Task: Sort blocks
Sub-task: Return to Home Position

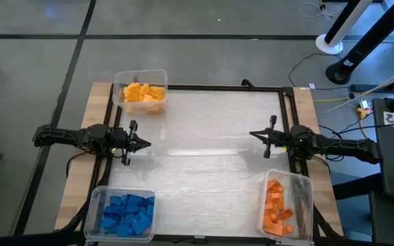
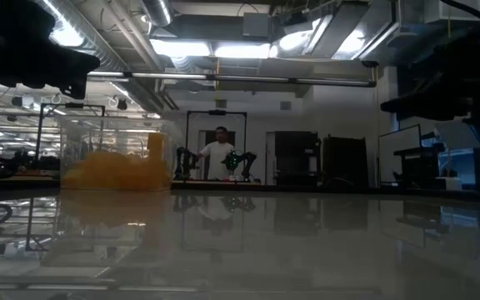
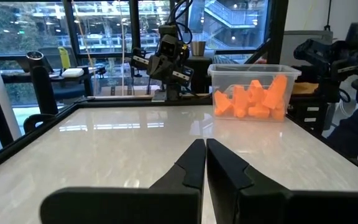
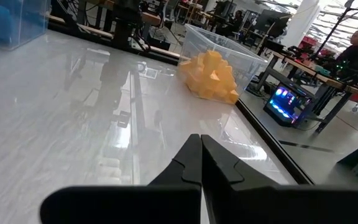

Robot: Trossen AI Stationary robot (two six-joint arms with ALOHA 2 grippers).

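A pale, glossy bench (image 1: 211, 150) with a dark frame fills the middle of the overhead view. Its centre is bare. Two dark arms lie level over it from opposite sides. The left arm (image 1: 67, 137) reaches in over the left edge, and the right arm (image 1: 340, 145) over the right edge. They point at each other across the open middle, well apart.

Three clear plastic bins sit at corners of the bench.
- The upper-left bin (image 1: 141, 76), at the upper left in the overhead view, holds a heap of yellow blocks (image 1: 144, 93).
- The lower-left bin (image 1: 96, 205) holds blue blocks (image 1: 128, 213).
- The lower-right bin (image 1: 306, 198) holds orange blocks (image 1: 277, 208), piled toward its left side.

No loose block shows on the bench surface between the bins.

The left claw (image 1: 146, 143) hangs above the bench just inside the left edge, between the yellow and blue bins. Its two fingers are pressed together and hold nothing. The right claw (image 1: 252, 134) hangs just inside the right edge, above the orange bin in the overhead view. Its fingers are likewise closed together and empty.

In the level view across the bench, a person (image 2: 219, 150) stands far back in the room.
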